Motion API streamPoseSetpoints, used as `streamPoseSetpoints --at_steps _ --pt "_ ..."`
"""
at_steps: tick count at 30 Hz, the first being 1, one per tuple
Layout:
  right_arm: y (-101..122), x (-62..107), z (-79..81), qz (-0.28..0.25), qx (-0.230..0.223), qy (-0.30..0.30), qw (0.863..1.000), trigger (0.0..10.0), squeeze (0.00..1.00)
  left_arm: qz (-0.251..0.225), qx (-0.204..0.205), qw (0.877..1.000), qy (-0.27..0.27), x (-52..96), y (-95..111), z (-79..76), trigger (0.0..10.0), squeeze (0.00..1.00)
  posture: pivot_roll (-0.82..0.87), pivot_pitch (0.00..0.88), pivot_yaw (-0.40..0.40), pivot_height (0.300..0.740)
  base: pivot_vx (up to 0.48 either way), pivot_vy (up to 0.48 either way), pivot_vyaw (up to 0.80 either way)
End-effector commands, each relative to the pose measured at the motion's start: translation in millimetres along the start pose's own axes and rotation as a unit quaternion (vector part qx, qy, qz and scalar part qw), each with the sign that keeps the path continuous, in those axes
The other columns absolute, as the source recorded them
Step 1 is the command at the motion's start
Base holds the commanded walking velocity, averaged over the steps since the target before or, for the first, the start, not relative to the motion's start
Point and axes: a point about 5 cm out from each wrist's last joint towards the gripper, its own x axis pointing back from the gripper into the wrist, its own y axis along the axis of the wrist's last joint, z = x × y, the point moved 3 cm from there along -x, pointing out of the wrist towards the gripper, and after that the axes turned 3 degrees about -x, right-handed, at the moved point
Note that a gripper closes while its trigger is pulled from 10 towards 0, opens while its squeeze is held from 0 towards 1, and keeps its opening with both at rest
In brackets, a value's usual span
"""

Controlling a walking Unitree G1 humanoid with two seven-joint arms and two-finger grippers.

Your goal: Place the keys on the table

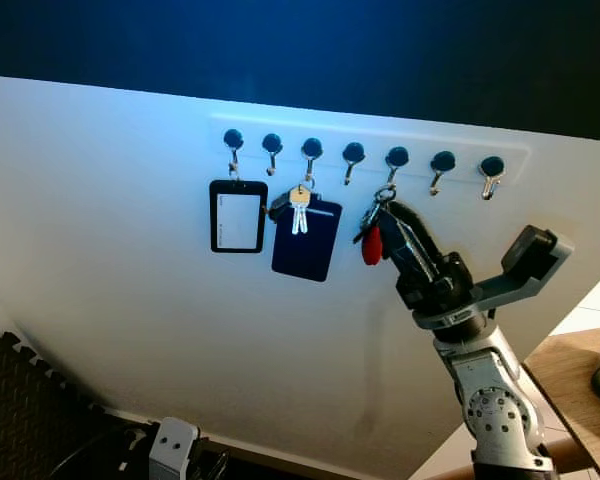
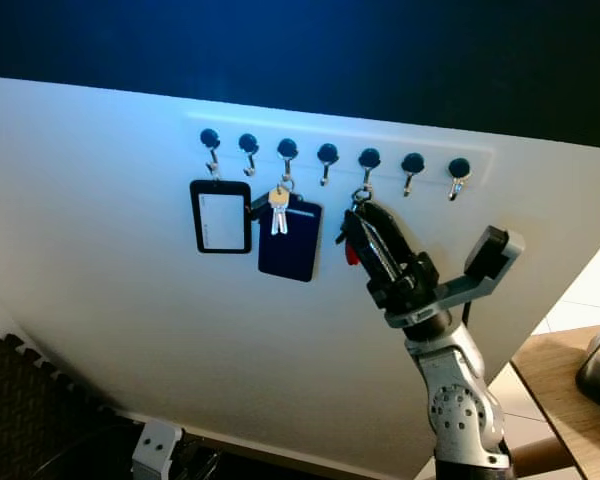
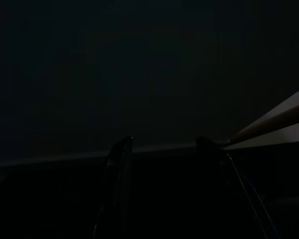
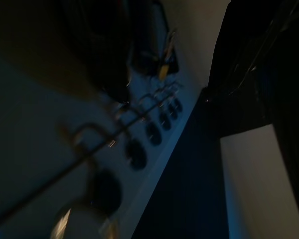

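Left eye view: a white wall [image 1: 110,280] carries a rail of seven dark-knobbed hooks [image 1: 353,153]. The keys [image 1: 373,235], a small bunch with a red fob, hang from the fifth hook counted from the robot's left. The right claw [image 1: 388,222] is raised to them, its black fingers pointing up and leftward at the wall, with the red fob lying against the fingertips. Whether the fingers are clenched on the bunch or only touching it cannot be told here. The right arm [image 1: 490,400] rises from below, silver, bent at the wrist so the claw leans in toward the rail. Further left hang a black-framed badge holder [image 1: 238,215], a second set of silver keys [image 1: 299,208] and a dark blue card wallet [image 1: 307,240]. A wooden bench [image 1: 570,390] edge shows at lower right, well apart from the keys.

Right eye view: the same scene; the right claw's tips sit just under the fifth hook, against the key ring.

Left wrist view: very dark; the left claw [image 3: 164,149] hangs idle, its two fingers standing apart.

Right wrist view: dim and blurred, looking along the rail of hook knobs [image 4: 139,152] on the wall.
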Motion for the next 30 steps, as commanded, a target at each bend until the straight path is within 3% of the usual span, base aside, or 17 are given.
streamPoseSetpoints --at_steps 1,30 --pt "6.2 -0.6 2.1 -0.010 0.004 0.006 1.000 10.0 0.00 0.011 0.002 1.000 -0.006 2.2 -4.8 -2.2 10.0 0.00 0.07 0.089 -0.034 0.740 0.000 0.000 0.00" --pt "0.7 -5.5 -16.7 -0.002 0.026 -0.035 0.999 10.0 0.00 0.007 0.000 1.000 -0.005 1.9 -2.8 -2.5 10.0 0.00 0.08 0.086 -0.037 0.740 0.000 0.000 0.00"
